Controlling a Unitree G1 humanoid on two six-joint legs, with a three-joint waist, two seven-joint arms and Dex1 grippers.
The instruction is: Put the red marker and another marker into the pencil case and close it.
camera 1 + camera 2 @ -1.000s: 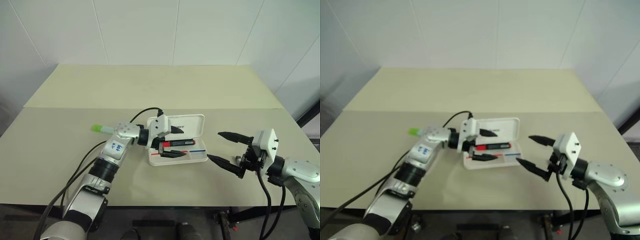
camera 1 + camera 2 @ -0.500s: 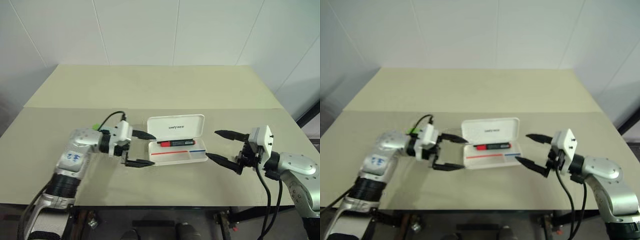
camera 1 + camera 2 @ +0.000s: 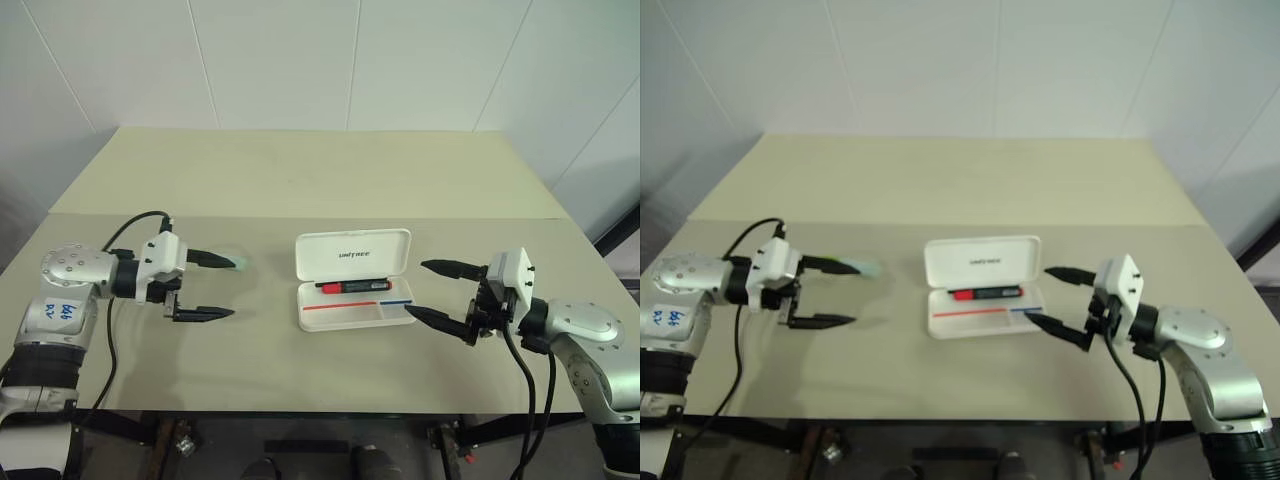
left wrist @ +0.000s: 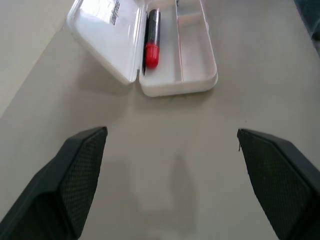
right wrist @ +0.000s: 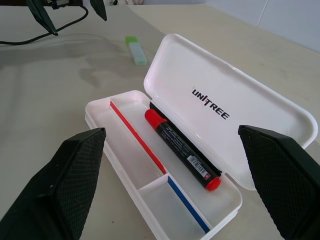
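Lying open at the middle of the table, the pencil case has its lid tilted up toward twelve o'clock. The red marker rests inside along the hinge side, beside the red and blue stripe. At nine o'clock from the case, well apart, the left gripper hangs with its jaws spread wide and empty. The light green marker lies on the table near that gripper; from the head views only a pale end shows past the upper finger, so I cannot tell whether they touch. At three o'clock, near the case's end, the right gripper has its jaws spread wide, holding nothing.
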